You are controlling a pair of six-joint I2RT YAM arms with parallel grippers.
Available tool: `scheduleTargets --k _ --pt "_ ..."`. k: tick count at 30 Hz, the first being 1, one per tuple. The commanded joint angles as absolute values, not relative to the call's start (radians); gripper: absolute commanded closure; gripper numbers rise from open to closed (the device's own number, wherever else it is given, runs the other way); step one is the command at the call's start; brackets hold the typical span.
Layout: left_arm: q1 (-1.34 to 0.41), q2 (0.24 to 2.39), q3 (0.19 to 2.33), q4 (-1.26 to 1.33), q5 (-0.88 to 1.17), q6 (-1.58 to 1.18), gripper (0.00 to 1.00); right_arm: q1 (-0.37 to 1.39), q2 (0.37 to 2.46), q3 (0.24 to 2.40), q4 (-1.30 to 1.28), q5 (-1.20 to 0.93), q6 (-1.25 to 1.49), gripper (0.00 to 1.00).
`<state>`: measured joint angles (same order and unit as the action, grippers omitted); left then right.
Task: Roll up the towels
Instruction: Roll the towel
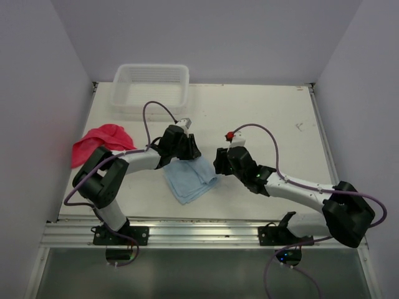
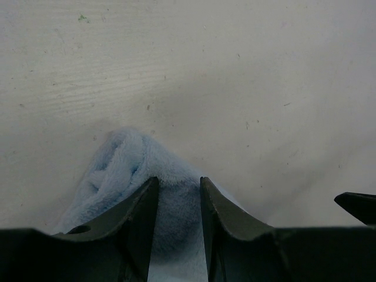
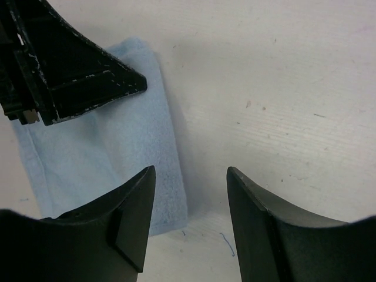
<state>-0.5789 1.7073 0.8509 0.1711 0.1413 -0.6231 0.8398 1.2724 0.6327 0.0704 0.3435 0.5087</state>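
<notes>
A light blue towel [image 1: 190, 177] lies folded flat on the table's middle. My left gripper [image 1: 186, 149] is at its far edge, its jaws part open over a raised fold of the blue towel [image 2: 123, 167]; the cloth bunches up past the fingertips [image 2: 151, 188]. My right gripper [image 1: 219, 163] is open and empty just right of the towel, low over the table. In the right wrist view the towel's [image 3: 88, 147] right edge lies just right of my left finger [image 3: 132, 200], and the left gripper [image 3: 64, 76] shows at the upper left. A red towel [image 1: 100, 143] lies crumpled at the left edge.
A white plastic basket [image 1: 151, 86] stands at the back left against the wall. White walls enclose the table on three sides. Bare table [image 1: 280, 118] lies to the right and behind the right arm.
</notes>
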Motion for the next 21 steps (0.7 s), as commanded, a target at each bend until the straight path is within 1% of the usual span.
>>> scheduleTargets --k 1,2,7,17,19,21 --pt "-0.574 1.717 0.833 0.132 0.089 -0.580 0.61 0.801 1.282 0.608 0.182 0.128 0.630 0.44" --pt "-0.574 1.715 0.834 0.132 0.089 -0.581 0.61 0.787 1.292 0.603 0.211 0.088 0.634 0.44" --pt "-0.574 1.706 0.834 0.130 0.089 -0.584 0.61 0.784 1.379 0.580 0.267 0.023 0.655 0.44" --pt "-0.574 1.704 0.834 0.140 0.104 -0.594 0.61 0.785 1.512 0.557 0.322 0.005 0.657 0.46" --pt "-0.574 1.706 0.836 0.143 0.106 -0.598 0.61 0.785 1.519 0.558 0.322 -0.020 0.649 0.49" --pt "-0.574 1.706 0.834 0.146 0.107 -0.601 0.61 0.784 1.525 0.560 0.321 -0.028 0.637 0.56"
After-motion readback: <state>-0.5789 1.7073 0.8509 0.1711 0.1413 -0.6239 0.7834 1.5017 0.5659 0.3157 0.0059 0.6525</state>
